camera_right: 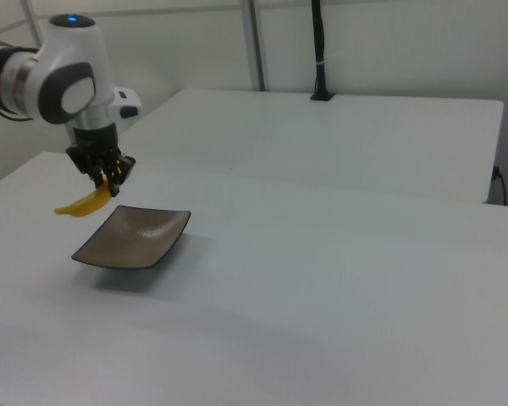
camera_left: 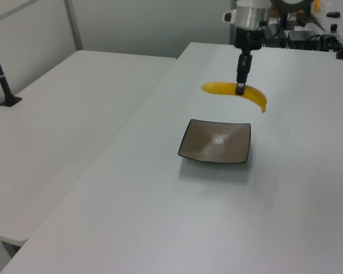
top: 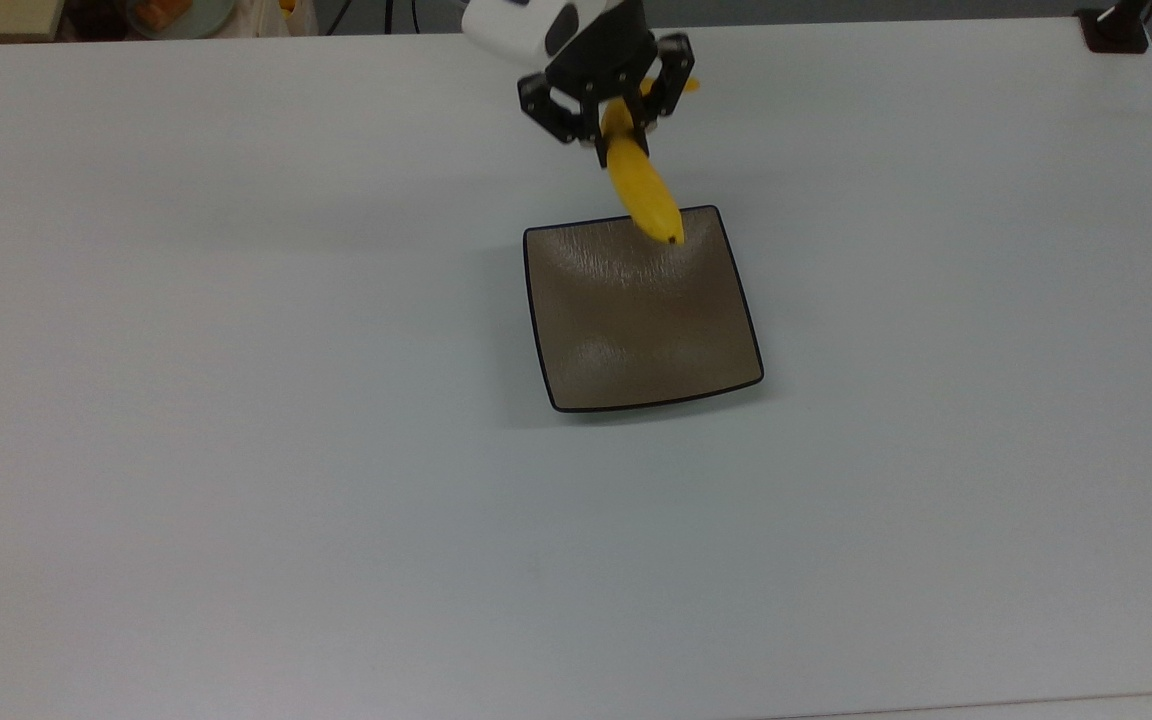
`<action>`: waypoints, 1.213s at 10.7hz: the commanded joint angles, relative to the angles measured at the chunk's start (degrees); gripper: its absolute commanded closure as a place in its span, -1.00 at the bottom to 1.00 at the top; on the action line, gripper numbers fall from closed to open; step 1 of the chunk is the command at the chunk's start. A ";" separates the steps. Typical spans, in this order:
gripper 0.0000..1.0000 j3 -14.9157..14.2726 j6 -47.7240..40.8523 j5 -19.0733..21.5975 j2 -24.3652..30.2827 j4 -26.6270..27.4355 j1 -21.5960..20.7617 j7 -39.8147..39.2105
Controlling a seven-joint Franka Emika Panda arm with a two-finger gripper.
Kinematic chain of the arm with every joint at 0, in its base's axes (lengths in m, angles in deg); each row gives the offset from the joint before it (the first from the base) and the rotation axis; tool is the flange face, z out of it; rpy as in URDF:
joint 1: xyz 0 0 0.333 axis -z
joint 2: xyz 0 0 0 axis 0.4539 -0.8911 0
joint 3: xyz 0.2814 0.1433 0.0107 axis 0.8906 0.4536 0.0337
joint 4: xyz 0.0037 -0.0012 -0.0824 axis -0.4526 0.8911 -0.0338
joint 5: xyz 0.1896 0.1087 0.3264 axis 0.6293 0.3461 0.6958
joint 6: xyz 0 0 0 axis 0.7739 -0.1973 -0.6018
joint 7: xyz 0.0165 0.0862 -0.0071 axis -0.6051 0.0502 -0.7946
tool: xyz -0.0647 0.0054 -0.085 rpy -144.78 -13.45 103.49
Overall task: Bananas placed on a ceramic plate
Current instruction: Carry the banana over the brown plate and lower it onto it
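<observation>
1. Step in hand: carry phase. Gripper (top: 620,128) clamped on the banana (top: 644,196) around mid-length, fruit held clear of the table (top: 236,400).
2. Banana location: in the air near the plate's (top: 576,390) far edge. In the top view, dark tip overlapping that edge close to the plate's far right corner; rest of the fruit reaching back toward the table's far edge. Left view: banana (camera_left: 235,93) above and behind the plate (camera_left: 188,153), not touching. Right view: banana (camera_right: 85,204) just off the plate's (camera_right: 152,254) far-left corner, gripper (camera_right: 107,179) above it.
3. Judged progress: pick done, placement not yet done.
4. Next move, as a judgement: shift toward the plate's centre, away from the table's far edge, then lower until the fruit rests on the surface, then release. Banana about as long as the plate's side, so centring needed to avoid overhang on the rim.
5. Containers: plate only, sitting about mid-table, nothing in it. Glossy brown surface bare, upcurved edges likely to help stop a roll.
</observation>
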 commanded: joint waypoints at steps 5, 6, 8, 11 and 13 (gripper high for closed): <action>1.00 -1.68 15.75 9.38 -11.24 0.34 -0.43 0.08; 1.00 -1.68 17.34 10.87 -12.12 0.95 -0.43 -0.70; 1.00 -1.68 19.11 12.46 -13.88 1.66 -0.43 -2.38; 1.00 -1.68 21.48 14.66 -15.47 1.66 -0.43 -2.55; 0.64 -1.68 21.49 14.93 -15.82 1.66 -0.43 -2.38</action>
